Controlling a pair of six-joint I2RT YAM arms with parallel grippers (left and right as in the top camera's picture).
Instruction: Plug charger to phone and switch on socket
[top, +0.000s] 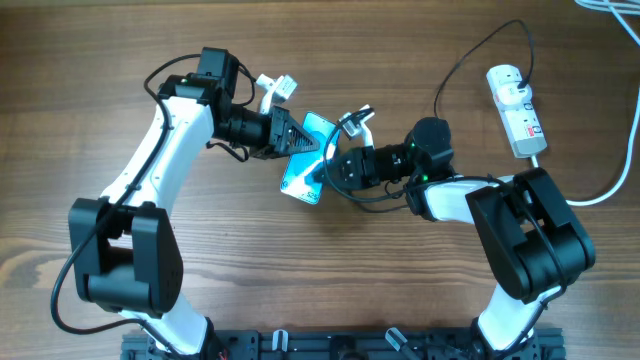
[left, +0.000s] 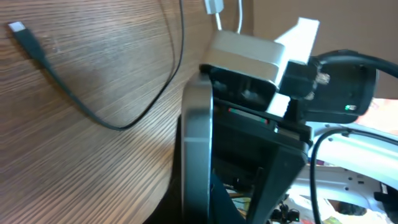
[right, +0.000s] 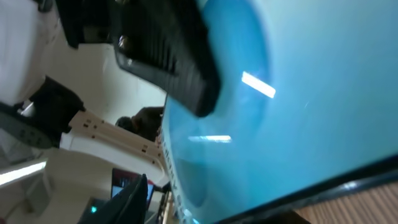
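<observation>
The wood-grain counter (top: 330, 270) is stretching wide along its near side, between the two arms. Near the middle, the phone (top: 300, 178) is being held tilted up off the wood. The left gripper (top: 293, 142) is clamping its jaws on the upper edge, and the right gripper (top: 333, 168) is part open at the opposite side. The charger (top: 470, 52) is trailing from the socket (top: 515, 110) at the far right, its metal tip (left: 17, 27) lying loose. The thick white cord (top: 615, 185) is running toward the right edge.
</observation>
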